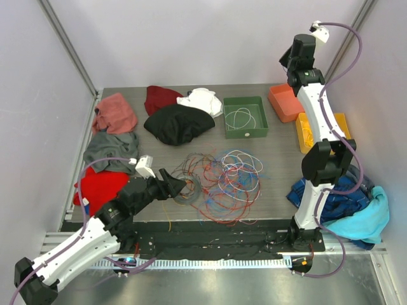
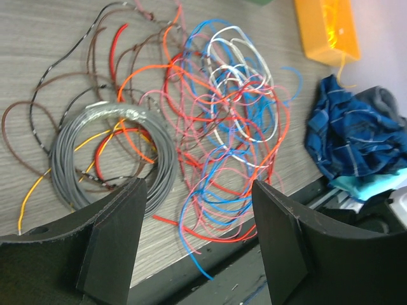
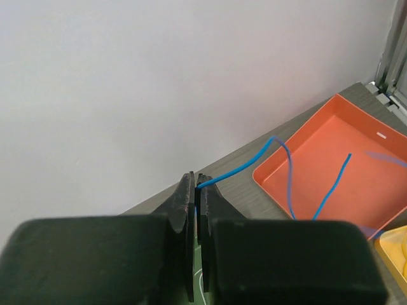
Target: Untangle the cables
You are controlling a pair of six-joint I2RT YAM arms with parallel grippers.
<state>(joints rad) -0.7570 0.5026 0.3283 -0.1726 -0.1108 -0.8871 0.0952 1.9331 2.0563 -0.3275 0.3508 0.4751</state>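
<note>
**At centre frame, a knot of cables; one blue strand pinched up high**

Around the middle of the overhead frame, slightly low, I see the cables [image 1: 219,181] heaped in a loose tangle on the desk [image 1: 280,171], with red, blue, white, orange and brown loops crossing one another. On the tangle's left edge lies a grey coil [image 2: 111,152]. My left end effector [image 2: 198,210] sits just beside that coil, fingers well apart and gripping nothing; it does not touch the desk. My right end effector [image 3: 195,184] is raised in the upper right of the overhead frame. Its fingers are pressed together on a blue cable [image 3: 241,166], which trails off to the right across the orange tray [image 3: 337,127]. A white cable [image 1: 240,118] lies coiled inside the green tray [image 1: 245,133], above the tangle in the frame.
</note>
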